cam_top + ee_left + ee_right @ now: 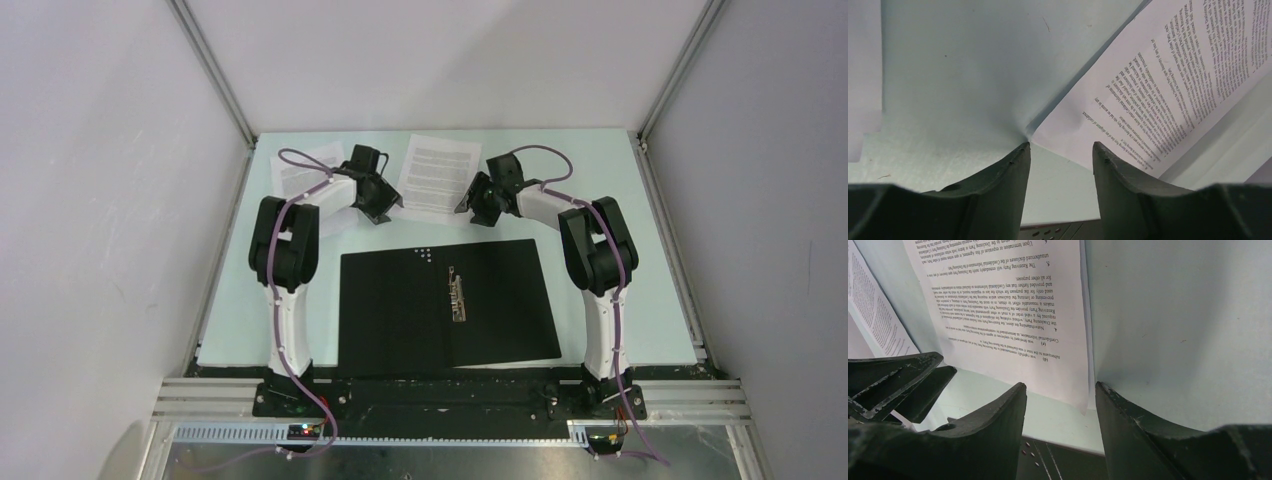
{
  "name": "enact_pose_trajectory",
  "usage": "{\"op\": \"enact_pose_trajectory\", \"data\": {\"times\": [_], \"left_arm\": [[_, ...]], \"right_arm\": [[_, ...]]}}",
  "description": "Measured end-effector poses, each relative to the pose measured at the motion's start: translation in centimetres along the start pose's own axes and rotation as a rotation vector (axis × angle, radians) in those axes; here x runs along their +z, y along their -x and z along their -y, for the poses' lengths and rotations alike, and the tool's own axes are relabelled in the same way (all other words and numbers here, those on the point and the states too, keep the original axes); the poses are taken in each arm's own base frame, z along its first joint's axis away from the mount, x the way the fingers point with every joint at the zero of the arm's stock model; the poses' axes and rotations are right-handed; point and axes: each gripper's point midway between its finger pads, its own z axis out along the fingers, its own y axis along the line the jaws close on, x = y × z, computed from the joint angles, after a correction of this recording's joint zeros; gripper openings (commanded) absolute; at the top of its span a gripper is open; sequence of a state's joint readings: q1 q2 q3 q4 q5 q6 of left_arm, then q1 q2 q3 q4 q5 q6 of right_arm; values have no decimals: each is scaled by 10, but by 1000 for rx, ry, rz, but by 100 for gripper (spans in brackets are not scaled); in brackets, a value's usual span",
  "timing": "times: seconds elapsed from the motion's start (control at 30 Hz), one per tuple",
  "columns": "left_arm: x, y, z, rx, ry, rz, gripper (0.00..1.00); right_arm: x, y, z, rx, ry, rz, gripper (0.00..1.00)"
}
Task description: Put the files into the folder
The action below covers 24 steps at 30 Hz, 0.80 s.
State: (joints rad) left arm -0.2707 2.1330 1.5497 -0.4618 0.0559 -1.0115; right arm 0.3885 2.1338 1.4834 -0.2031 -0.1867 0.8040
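Observation:
The folder (pixel 500 310) lies open and black side up at the table's middle, its metal spine clip (pixel 458 293) showing. One printed sheet (pixel 437 178) lies just beyond it. The other sheet (pixel 298 172) lies far left, partly under my left arm. My left gripper (pixel 390 208) is open at the middle sheet's near-left corner; in the left wrist view (pixel 1061 147) that sheet (pixel 1158 90) lies just past the fingertips. My right gripper (pixel 466 207) is open at the sheet's near-right corner; in the right wrist view (pixel 1059 387) the sheet (pixel 1013 315) ends just between the fingertips.
The pale table (pixel 620 300) is walled by white panels on the left, right and back. The folder's far edge shows below both grippers (pixel 1063 231) (pixel 1063 460). The left gripper's body (pixel 893 380) sits close to the right one.

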Motion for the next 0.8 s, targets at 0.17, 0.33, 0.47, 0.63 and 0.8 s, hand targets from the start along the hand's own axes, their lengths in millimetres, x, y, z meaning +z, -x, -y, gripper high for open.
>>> {"op": "enact_pose_trajectory", "data": {"times": [0.17,0.33,0.47,0.63,0.8], "left_arm": [[1,-2,0,-18,1,-1,47],[2,-3,0,-30,4,-2,37],[4,-5,-1,-30,7,-4,31],[7,-5,1,-26,0,-5,22],[9,-5,3,-18,-6,-2,13]], "right_arm": [[0,1,0,3,4,-4,58],[0,1,1,5,8,-7,57],[0,1,0,6,10,-9,57],[0,1,0,7,12,-11,58],[0,1,0,9,18,-17,57]]}}
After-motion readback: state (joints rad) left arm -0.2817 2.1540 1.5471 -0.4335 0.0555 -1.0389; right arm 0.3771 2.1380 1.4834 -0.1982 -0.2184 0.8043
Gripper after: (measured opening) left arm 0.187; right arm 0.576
